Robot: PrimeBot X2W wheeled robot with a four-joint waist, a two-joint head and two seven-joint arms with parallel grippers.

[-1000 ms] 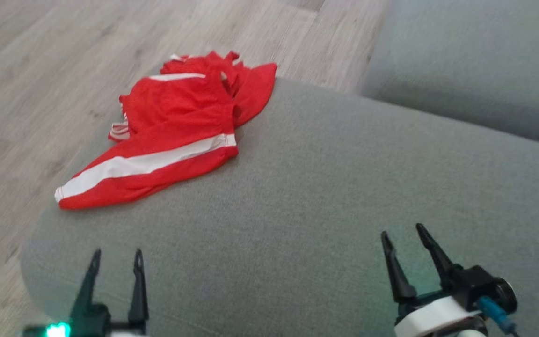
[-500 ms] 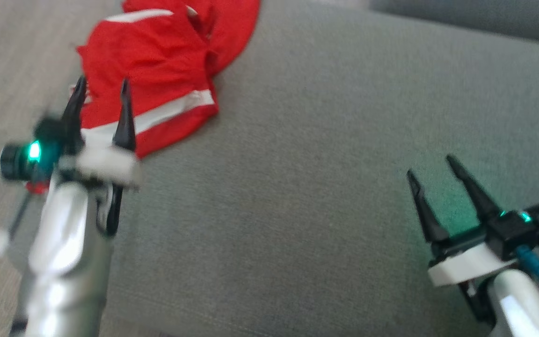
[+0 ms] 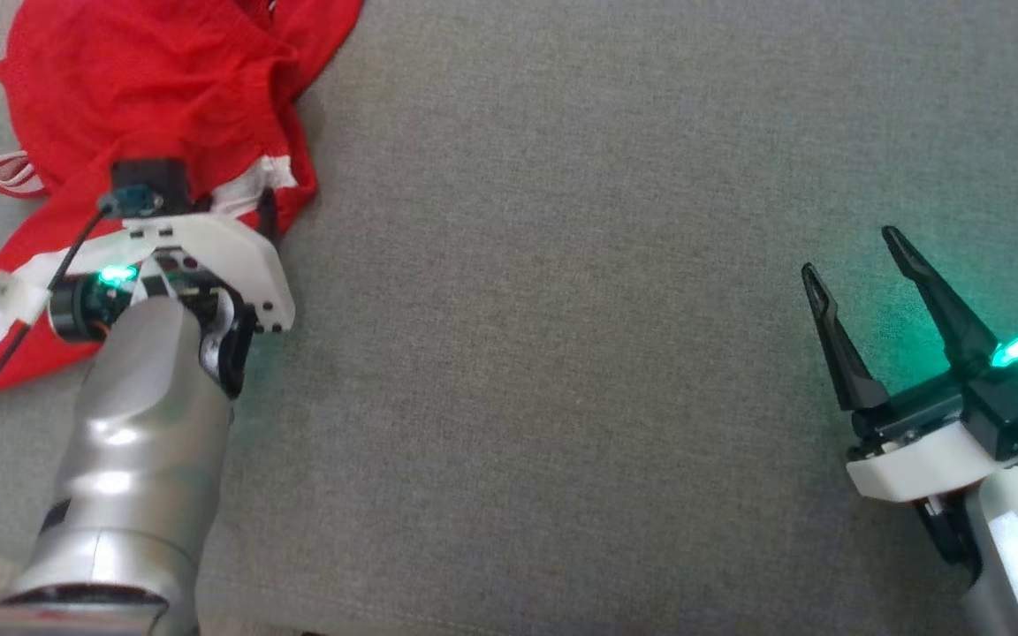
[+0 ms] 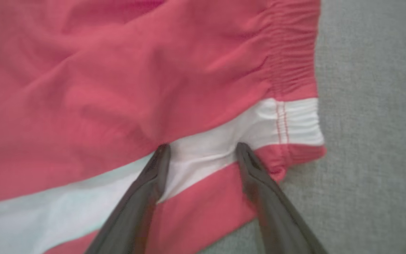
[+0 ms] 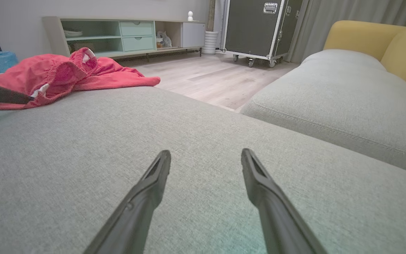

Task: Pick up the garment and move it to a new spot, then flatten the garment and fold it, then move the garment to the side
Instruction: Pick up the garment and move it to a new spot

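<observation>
- Red fabric with a broad white stripe: the garment (image 3: 164, 97) lies crumpled at the far left of a grey upholstered cushion (image 3: 562, 309), close to that cushion's left edge, with its gathered elastic waistband turned toward the bare middle of the cushion.
- Left hand (image 4: 201, 150): fingers spread, tips set on or just above the white stripe, just beside the waistband. Firm contact cannot be confirmed, and no fabric is pinched between the fingers. In the head view the pale wrist housing and silver forearm cover the lower part of the garment.
- Right hand (image 3: 852, 251): fingers spread and empty, held low over bare grey upholstery, well apart from the garment, with a green light glowing on its base.
- Second grey cushion (image 5: 347, 98): to the right in the right wrist view, separated from the first by a gap, with a yellow backrest (image 5: 365, 35) behind it.
- Background, right wrist view: pale wood floor (image 5: 217, 77), a low shelf unit (image 5: 125, 35) with drawers against the wall, and a black case (image 5: 256, 24) on castors.
</observation>
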